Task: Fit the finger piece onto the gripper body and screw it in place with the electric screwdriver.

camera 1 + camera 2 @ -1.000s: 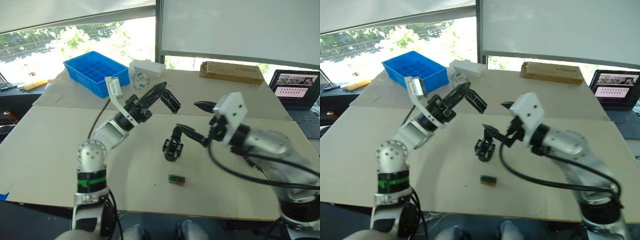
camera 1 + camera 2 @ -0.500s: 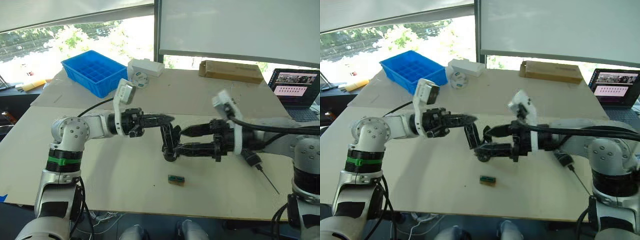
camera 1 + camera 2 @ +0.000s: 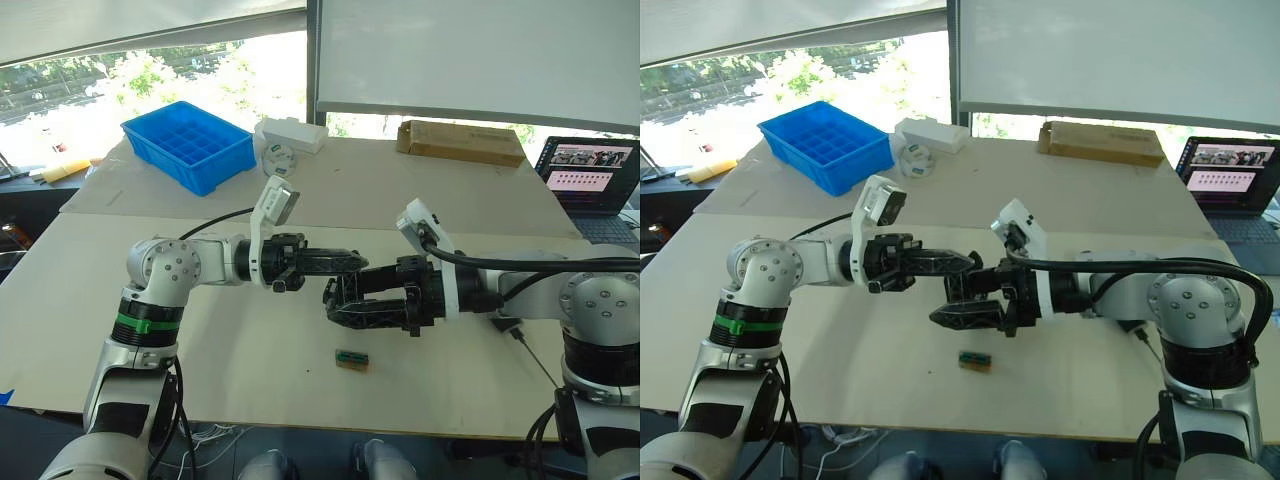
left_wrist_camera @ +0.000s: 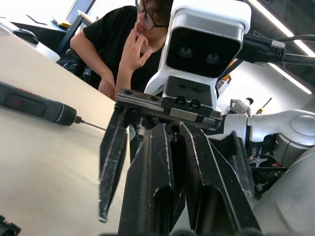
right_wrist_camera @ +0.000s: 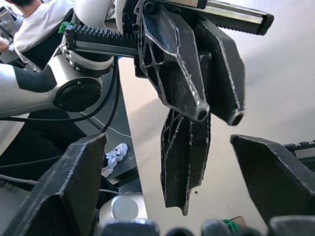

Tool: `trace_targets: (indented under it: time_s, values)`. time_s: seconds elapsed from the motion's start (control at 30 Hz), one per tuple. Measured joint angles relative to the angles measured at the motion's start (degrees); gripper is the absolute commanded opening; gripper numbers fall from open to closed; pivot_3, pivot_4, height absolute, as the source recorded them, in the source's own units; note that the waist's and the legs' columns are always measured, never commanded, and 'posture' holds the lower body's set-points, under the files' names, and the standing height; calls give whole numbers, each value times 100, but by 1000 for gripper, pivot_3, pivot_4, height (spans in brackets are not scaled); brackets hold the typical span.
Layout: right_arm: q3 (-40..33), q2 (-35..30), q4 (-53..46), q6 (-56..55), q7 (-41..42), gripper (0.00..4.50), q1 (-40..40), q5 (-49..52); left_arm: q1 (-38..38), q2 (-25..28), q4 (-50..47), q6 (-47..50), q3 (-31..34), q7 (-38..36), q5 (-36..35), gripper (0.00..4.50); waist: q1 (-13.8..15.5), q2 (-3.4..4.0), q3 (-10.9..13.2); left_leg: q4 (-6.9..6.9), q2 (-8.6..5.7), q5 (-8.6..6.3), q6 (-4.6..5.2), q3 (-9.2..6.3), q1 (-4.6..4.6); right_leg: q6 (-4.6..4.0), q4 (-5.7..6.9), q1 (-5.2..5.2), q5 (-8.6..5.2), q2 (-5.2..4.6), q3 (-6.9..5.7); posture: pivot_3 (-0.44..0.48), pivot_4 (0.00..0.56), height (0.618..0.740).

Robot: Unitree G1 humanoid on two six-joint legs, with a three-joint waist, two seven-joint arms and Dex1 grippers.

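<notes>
Left gripper (image 3: 350,262) and right gripper (image 3: 335,302) meet tip to tip over the middle of the bench (image 3: 250,340).

Left jaws: drawn nearly together. Right wrist view shows both fingertips (image 5: 199,110) side by side, with a black pointed lattice part coming out from between them, its point aimed at the bench. I take this part as the finger of the gripper body (image 5: 182,162). The block end is hidden behind the jaws. Cannot tell whether the point touches the bench.

Right jaws: spread wide. One finger (image 5: 81,172) stands well to either side of the left jaws and the pointed part, touching neither. Left wrist view agrees, with one right finger (image 4: 110,167) hanging clear beside the left jaws.

From the head views, the gripper body is a dark lump just under the left tips and between the right jaws' two fingers.

Electric screwdriver (image 4: 34,103): lying flat on the bench behind the right jaws, beside that arm, thin bit pointing away from the handle. Well apart from both pairs of jaws.

Small green-topped block (image 3: 352,359): on the bench, near the right jaws on the robot's side, touching nothing.

A seated person (image 4: 123,54) is beyond the right gripper, hand at chin.
</notes>
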Motion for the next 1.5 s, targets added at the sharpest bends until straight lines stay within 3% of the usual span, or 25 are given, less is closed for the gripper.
trace_targets:
  time_s: [0.27, 0.43, 0.57, 0.67, 0.73, 0.77, 0.87, 1.03, 1.2, 1.5]
  values:
    - [127, -84, -97, -15, -1, 450, 127, 112, 273, -68, -228, 37, -4, -11, -13, 0, -3, 0, 0, 1, 1, 0, 0, 0, 0, 0, 0, 0, 0, -1, 1, 0, 150, 740]
    - [152, -134, -125, -72, 69, 412, 205, 207, 345, -60, -351, 102, 9, -48, -48, 0, 3, 0, 0, 1, 0, 0, 0, 0, 2, 0, 4, 1, 0, -3, 3, 0, 150, 740]
    - [161, -230, -198, -121, 145, 412, 237, 206, 348, -64, -350, 112, 146, -79, -108, 1798, 5, 0, 0, 2, 1, 0, 0, -1, 1, 0, 4, 0, 0, -4, 2, 0, 150, 740]
    - [58, -282, -223, -242, 130, 412, 433, 245, 481, 158, -408, -578, 272, -343, 272, 3199, 5, 0, 0, 0, 0, 0, 0, 0, 2, 0, 2, 0, 0, -3, 2, 0, 150, 740]
    - [-90, -400, -241, -305, 67, 412, 680, 380, 752, 584, -497, -1332, 289, -859, 763, 4243, -16, 1, 1, -6, 0, 0, -1, 8, 1, -2, 2, -9, 0, 0, 1, 0, 150, 740]
    - [-145, -446, -261, -349, 33, 412, 775, 418, 850, 714, -496, -1647, 319, -1036, 964, 4500, -14, 1, 1, -7, 1, 0, -1, 8, 1, -2, 2, -9, 0, 0, 0, 0, 150, 740]
    - [-381, -588, -485, -549, -17, 412, 1214, 435, 1166, 1040, -328, -3018, 353, -1599, 1772, 4500, 7, 2, 1, -6, 1, -1, -1, 8, 1, -4, 0, -8, -1, -2, -1, 0, 150, 740]
    - [-724, -450, -1012, -1914, 463, 412, 2216, -939, 1672, 1472, 1475, -5995, 3, -2578, 3642, 4500, 75, 7, 2, -5, 1, -4, 1, 19, -3, 2, -5, -16, -1, -3, -11, 0, 150, 740]
    - [-533, -335, -1033, -2882, 932, 412, 2506, -2110, 1613, 683, 2761, -7471, -426, -2564, 4536, 4500, 170, 5, 3, 8, 0, -13, 20, 12, -23, 6, -11, -18, 4, -21, -4, 0, 150, 740]
    - [-278, -213, -1118, -3636, 1488, 412, 2998, -2923, 697, -736, 4013, -7899, -717, -2104, 5052, 4500, 131, 1, 4, 16, -4, -13, 24, 9, -29, 12, -13, -13, 7, -7, -38, 0, 150, 740]
